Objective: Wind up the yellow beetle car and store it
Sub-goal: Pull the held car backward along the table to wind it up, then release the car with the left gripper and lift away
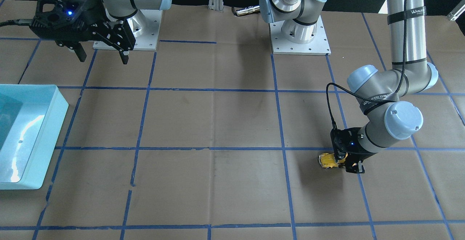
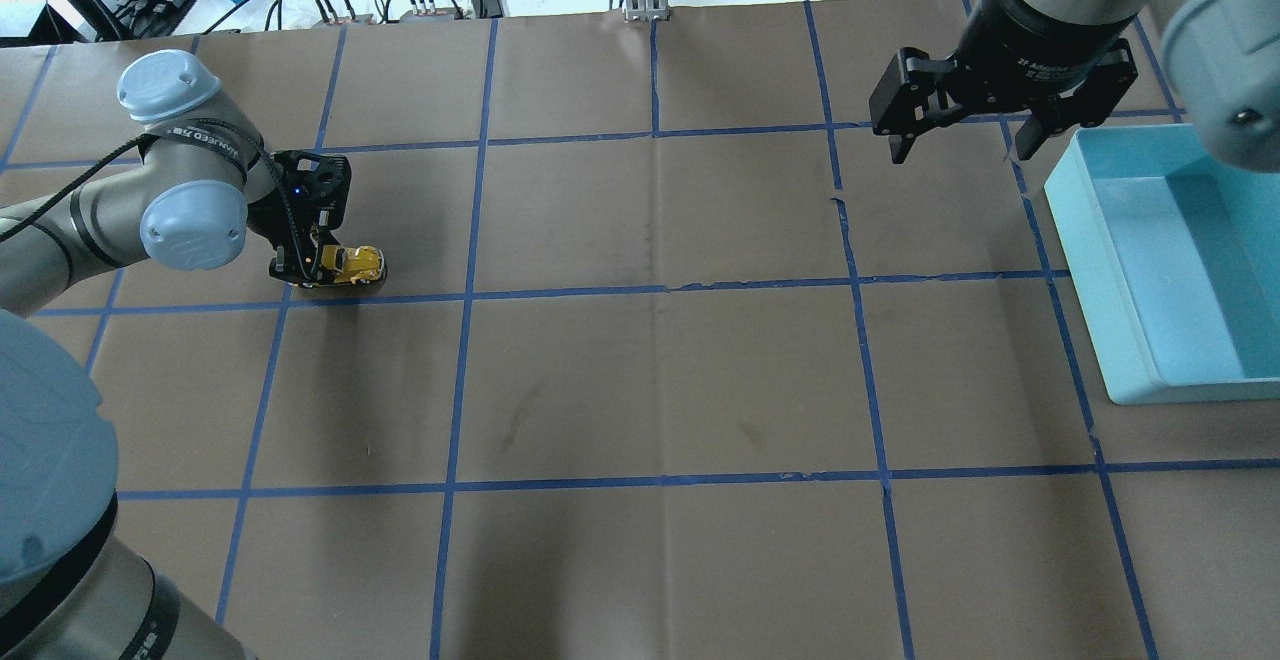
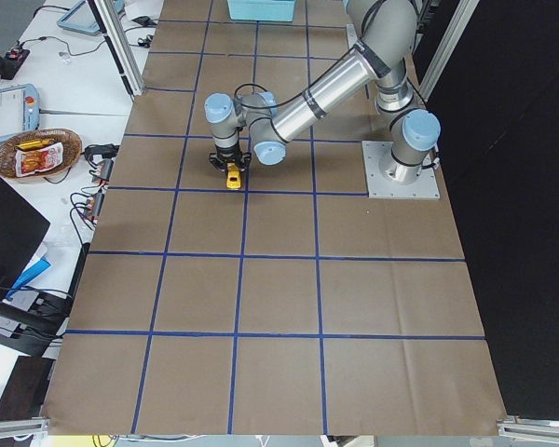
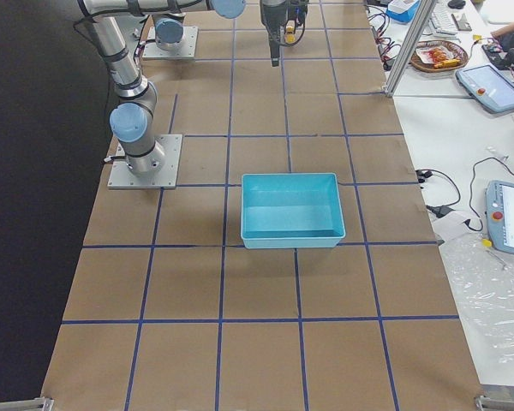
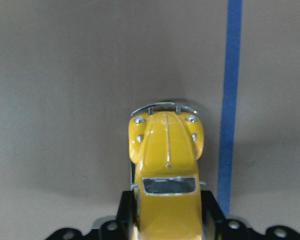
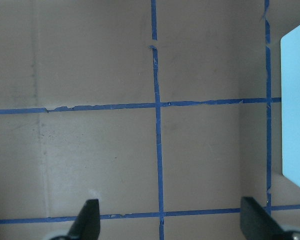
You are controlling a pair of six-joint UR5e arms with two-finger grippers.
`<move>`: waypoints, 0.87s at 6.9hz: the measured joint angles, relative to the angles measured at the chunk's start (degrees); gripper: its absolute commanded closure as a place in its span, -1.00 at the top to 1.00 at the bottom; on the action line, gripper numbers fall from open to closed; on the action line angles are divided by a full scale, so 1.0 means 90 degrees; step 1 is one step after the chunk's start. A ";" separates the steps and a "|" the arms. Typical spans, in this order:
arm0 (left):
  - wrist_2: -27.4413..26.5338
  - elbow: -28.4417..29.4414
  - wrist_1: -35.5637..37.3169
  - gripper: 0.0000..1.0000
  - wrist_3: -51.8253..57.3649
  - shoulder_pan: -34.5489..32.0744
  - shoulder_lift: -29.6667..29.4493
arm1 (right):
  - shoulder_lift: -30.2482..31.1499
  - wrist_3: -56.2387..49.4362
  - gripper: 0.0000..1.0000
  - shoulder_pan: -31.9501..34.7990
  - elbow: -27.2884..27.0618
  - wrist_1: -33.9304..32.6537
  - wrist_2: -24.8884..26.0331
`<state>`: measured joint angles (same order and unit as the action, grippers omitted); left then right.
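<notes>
One car (image 2: 358, 263), one bin (image 2: 1100, 280). The left hand (image 2: 318, 266), low over the desk's (image 2: 650, 390) left side, clamps the car; the right hand (image 2: 960, 152) hangs spread wide beside the bin.

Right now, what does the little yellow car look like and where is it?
The yellow beetle car is small, rounded and glossy, with a chrome bumper and dark windscreen. It sits on the brown paper table beside a blue tape line. The left gripper is shut on its rear half; its nose sticks out.
</notes>
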<state>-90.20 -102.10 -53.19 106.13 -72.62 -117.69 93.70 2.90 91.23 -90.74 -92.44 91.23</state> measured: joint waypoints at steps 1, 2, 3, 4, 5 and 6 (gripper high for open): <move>0.0004 -0.0011 -0.0001 -1.00 0.0058 0.0078 0.0013 | -0.0001 0.0000 0.99 0.0000 0.0002 -0.0002 0.0000; 0.0004 -0.0053 0.0003 0.98 0.0109 0.0140 0.0042 | -0.0001 0.0000 0.99 0.0000 0.0003 -0.0002 0.0000; -0.0003 -0.0088 0.0011 1.00 0.0097 0.0160 0.0068 | -0.0001 0.0000 0.99 0.0000 0.0004 -0.0002 0.0000; -0.0010 -0.0112 0.0013 1.00 0.0007 0.0161 0.0066 | 0.0000 0.0000 0.99 0.0000 0.0004 -0.0003 0.0000; -0.0015 -0.0091 0.0019 1.00 -0.0078 0.0162 0.0141 | 0.0005 0.0000 0.99 0.0000 0.0004 -0.0003 0.0000; -0.0022 -0.0055 0.0012 1.00 -0.0127 0.0165 0.0221 | 0.0008 0.0002 0.99 0.0000 0.0004 -0.0003 0.0000</move>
<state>-90.40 -102.60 -53.08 104.99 -71.13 -115.70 93.77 2.92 91.23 -90.70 -92.46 91.23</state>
